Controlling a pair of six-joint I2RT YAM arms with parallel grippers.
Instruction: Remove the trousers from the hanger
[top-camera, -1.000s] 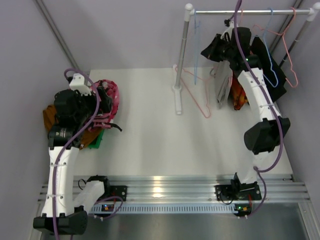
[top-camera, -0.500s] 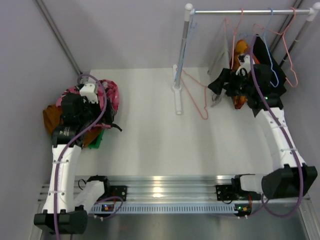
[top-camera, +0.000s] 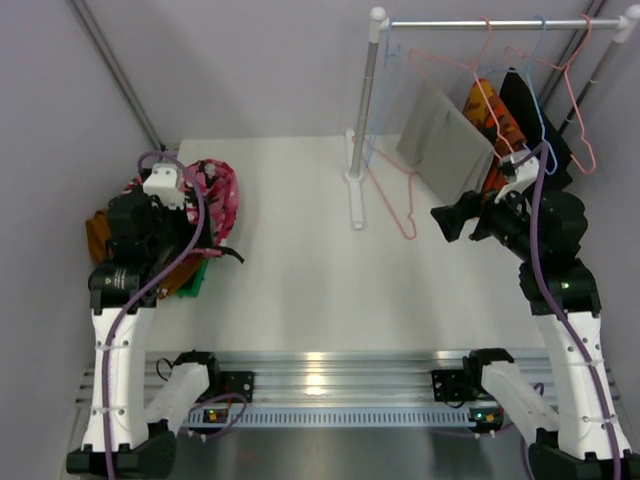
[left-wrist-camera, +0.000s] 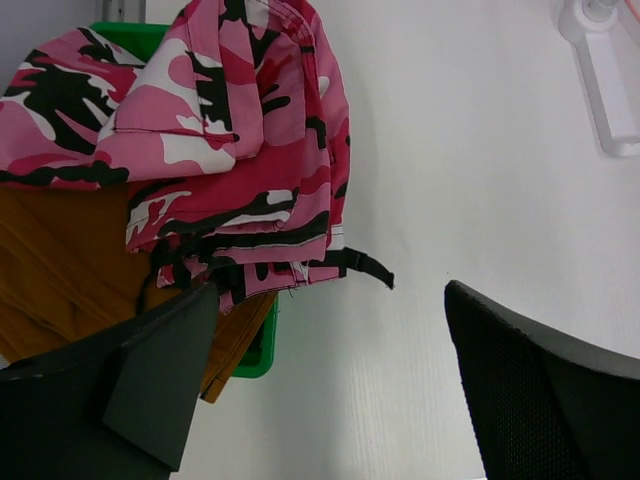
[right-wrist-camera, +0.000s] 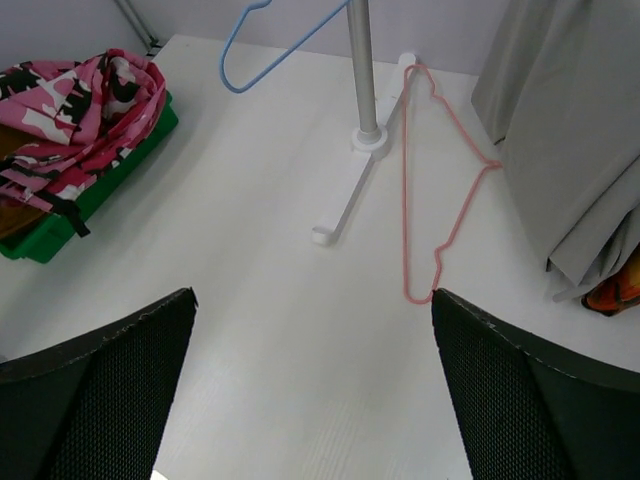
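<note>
Pink trousers (left-wrist-camera: 230, 150), mustard trousers (left-wrist-camera: 60, 260), three hanging garments (top-camera: 445, 145), both jaws wide.

Green bin (right-wrist-camera: 100, 185) left of rack post (right-wrist-camera: 361, 70)

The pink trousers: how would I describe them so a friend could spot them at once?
Start at the white table, then go to the green bin at its left edge, which holds a heap of clothes. The pink trousers lie on top, over a plain mustard-brown pair; they alone have a pink, white and black blotched print.
</note>
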